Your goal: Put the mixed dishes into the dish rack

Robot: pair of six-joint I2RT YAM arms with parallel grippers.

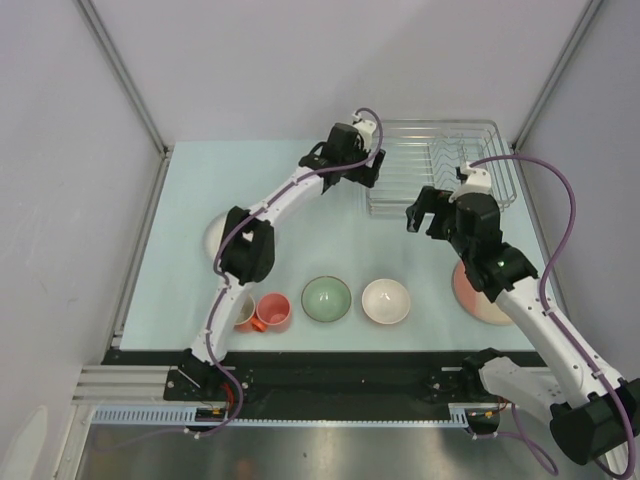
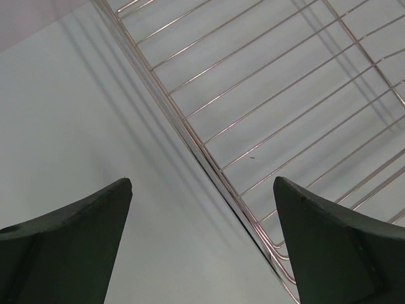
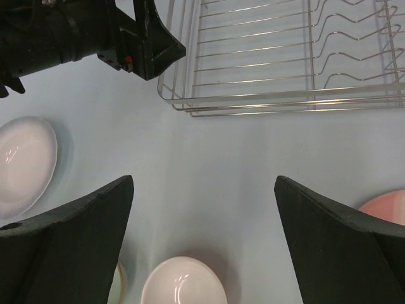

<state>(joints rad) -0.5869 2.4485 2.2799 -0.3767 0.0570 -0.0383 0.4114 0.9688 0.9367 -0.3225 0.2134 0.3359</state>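
Observation:
The dish rack [image 1: 440,165] stands at the far right with nothing in it; it also fills the left wrist view as the dish rack [image 2: 266,114] and tops the right wrist view as the dish rack [image 3: 285,57]. My left gripper [image 1: 365,172] hangs open over its left edge, left gripper [image 2: 202,190] empty. My right gripper [image 1: 424,220] is open and empty in front of the rack, right gripper [image 3: 202,183] above the table behind the white bowl [image 3: 183,285]. In a front row sit a pinkish cup [image 1: 243,312], orange-red mug [image 1: 272,311], green bowl [image 1: 326,299] and white bowl [image 1: 386,301].
A white plate [image 1: 213,235] lies at the left, partly under the left arm, and shows as the white plate [image 3: 22,161]. A pink-and-cream plate [image 1: 480,295] lies at the right, half hidden by the right arm. White walls close in the pale table [image 1: 190,190].

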